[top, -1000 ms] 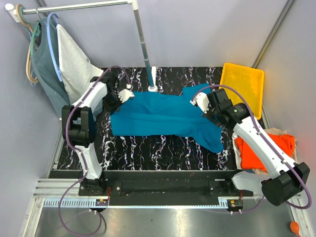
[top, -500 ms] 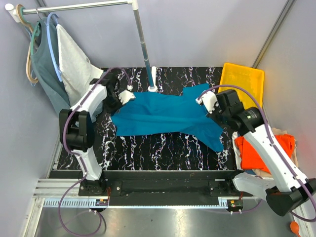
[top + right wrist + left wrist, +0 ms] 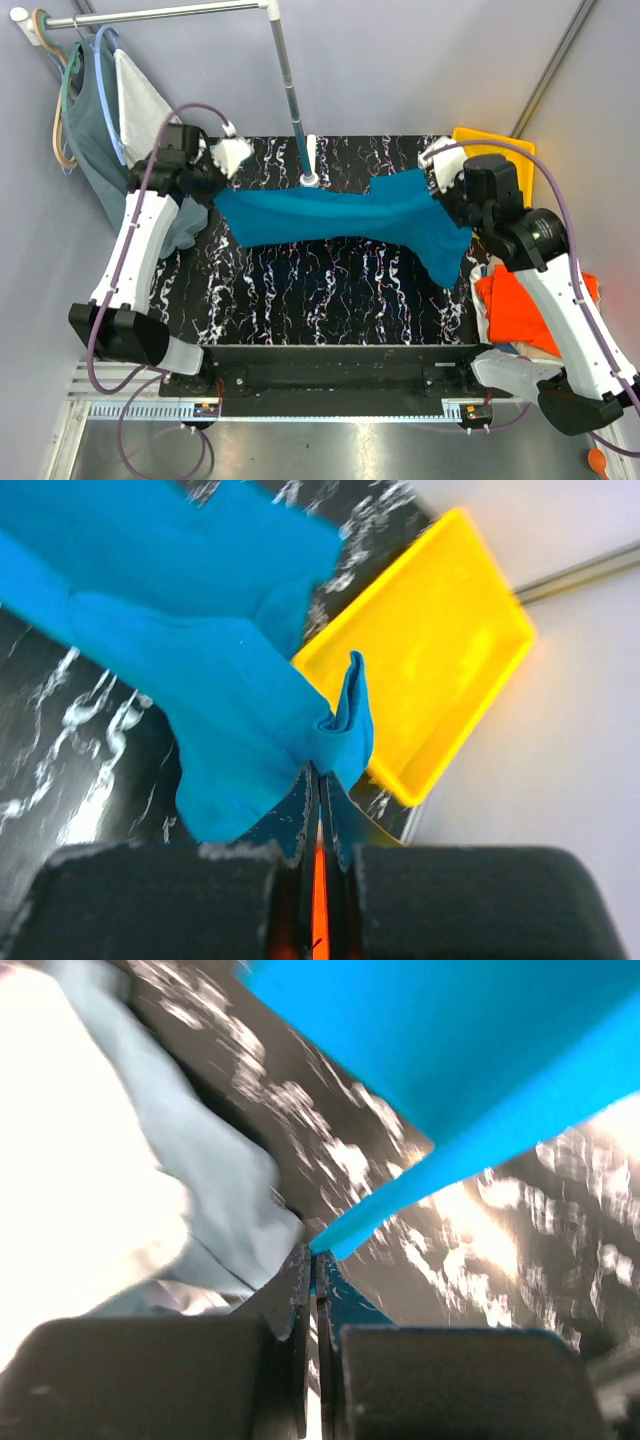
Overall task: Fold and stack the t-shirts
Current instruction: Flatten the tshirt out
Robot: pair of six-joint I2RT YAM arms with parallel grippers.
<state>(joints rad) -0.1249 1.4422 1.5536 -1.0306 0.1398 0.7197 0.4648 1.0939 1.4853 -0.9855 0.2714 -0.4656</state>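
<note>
The left end effector [image 3: 312,1256] is pinched narrow on one corner of the teal-blue t-shirt [image 3: 330,215], a thin fold of the cloth caught between its fingers. Across from it, the right end effector [image 3: 320,772] is clamped just as tight on a bunched bit of the same shirt, which puckers up above its tips. The shirt is stretched wide between the two over the far half of the black marbled table [image 3: 330,290]. Its right end droops down in a loose flap below the right arm, and I cannot tell whether that flap touches the table.

Just behind the right end effector sits a yellow tray [image 3: 440,650] at the table's far right corner. The orange t-shirt [image 3: 515,310] lies in a heap off the table's right edge, partly hidden by the right arm. Beside the left arm, a grey-green top [image 3: 85,130] and a white cloth [image 3: 140,100] hang from a rail.
</note>
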